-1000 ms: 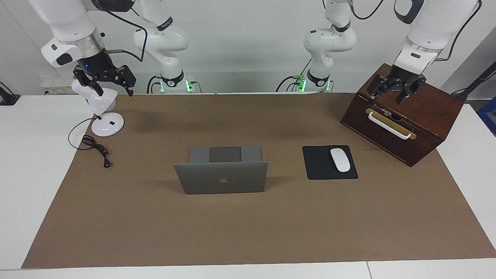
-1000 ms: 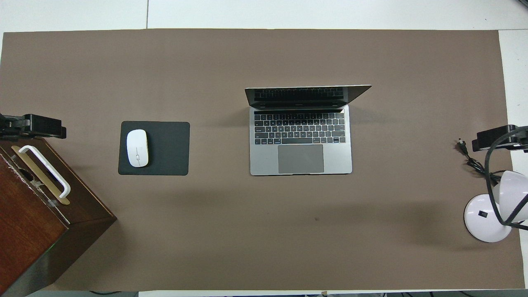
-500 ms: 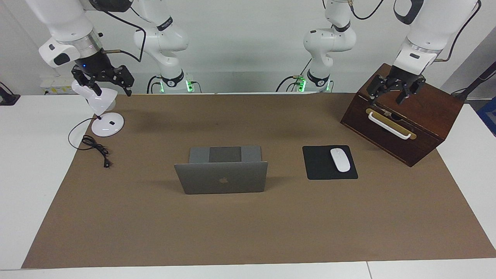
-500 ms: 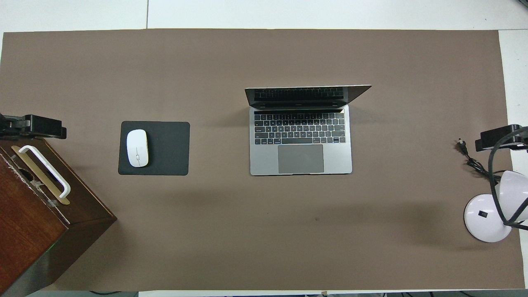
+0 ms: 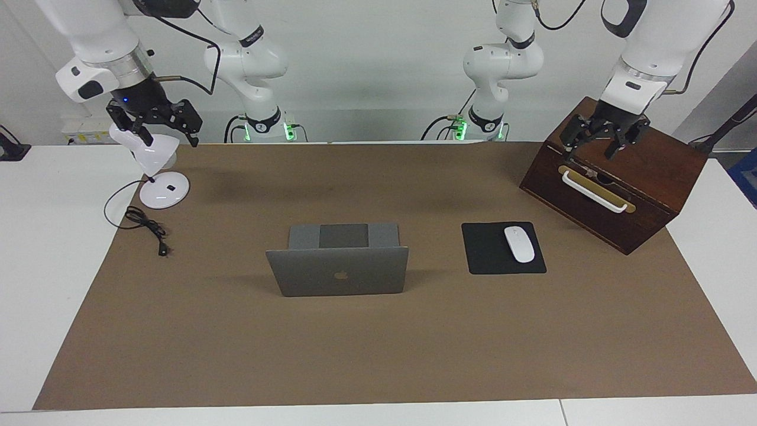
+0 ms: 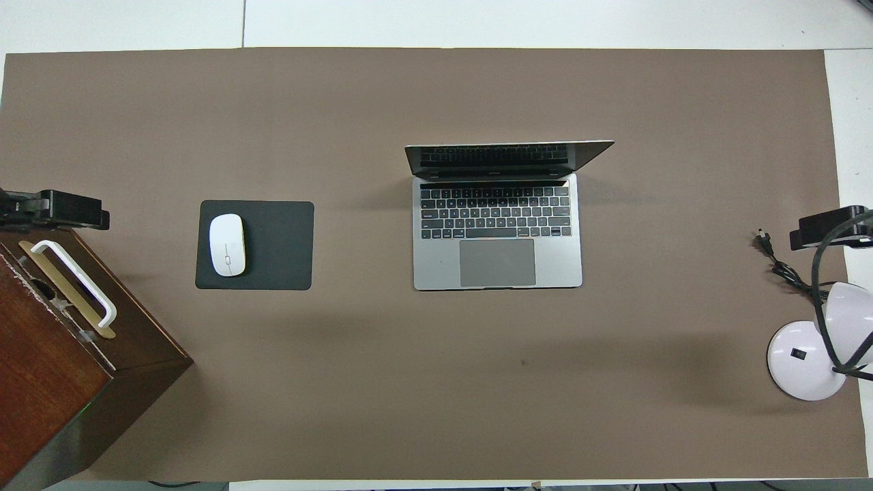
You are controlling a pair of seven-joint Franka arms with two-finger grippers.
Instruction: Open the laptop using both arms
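At the right arm's end of the table, the right gripper point(image 5: 155, 125) hangs over a white desk lamp point(image 5: 155, 171), fingers spread and empty; the lamp's black cord point(image 5: 148, 228) trails on the brown mat point(image 5: 378, 355). Mid-mat stands the laptop point(image 5: 338, 270), lid raised, nothing touching it. Beside it lies a black mouse pad point(image 5: 494, 251) carrying a white mouse point(image 5: 518, 244). The left gripper point(image 5: 598, 144) hangs released over a wooden box point(image 5: 644, 189).
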